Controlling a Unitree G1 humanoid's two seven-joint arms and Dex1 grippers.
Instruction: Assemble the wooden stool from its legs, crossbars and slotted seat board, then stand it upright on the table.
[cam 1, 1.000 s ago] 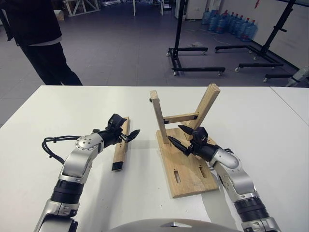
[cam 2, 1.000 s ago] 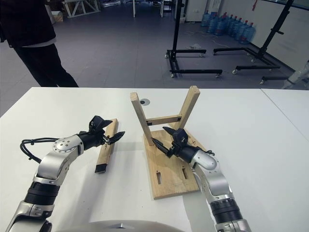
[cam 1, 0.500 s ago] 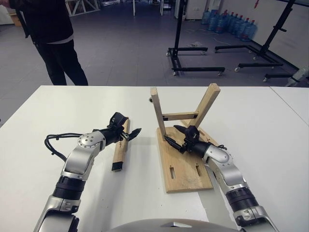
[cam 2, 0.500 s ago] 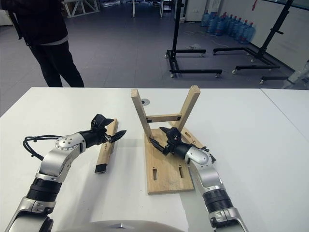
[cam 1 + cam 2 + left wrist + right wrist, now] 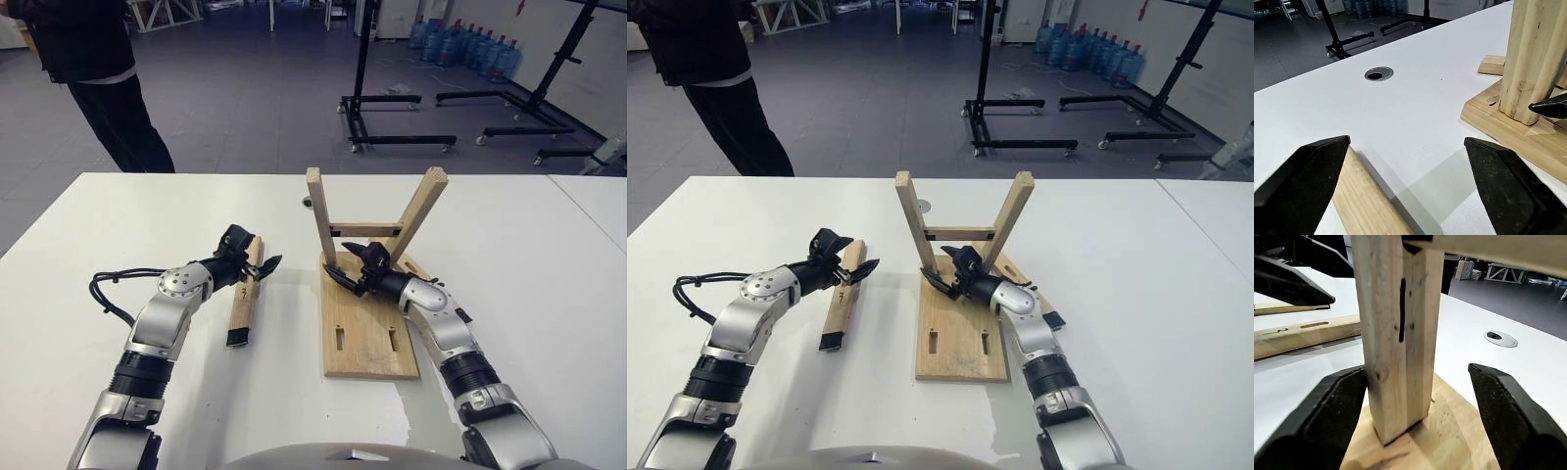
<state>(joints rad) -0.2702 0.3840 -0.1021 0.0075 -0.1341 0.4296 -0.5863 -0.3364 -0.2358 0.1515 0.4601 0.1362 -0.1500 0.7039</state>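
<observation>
Right hand (image 5: 334, 259) (spread open) flanks the upright leg (image 5: 318, 211), partly masking its base.

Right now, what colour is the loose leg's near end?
Black, on a pale wooden leg; best in the left eye view.

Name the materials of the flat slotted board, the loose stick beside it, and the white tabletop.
Flat slotted board: pale, unfinished-looking wood, grain visible. Loose stick: the same light wood, with a dark tip. White tabletop: smooth, uniform white, possibly laminate; core unclear.
</observation>
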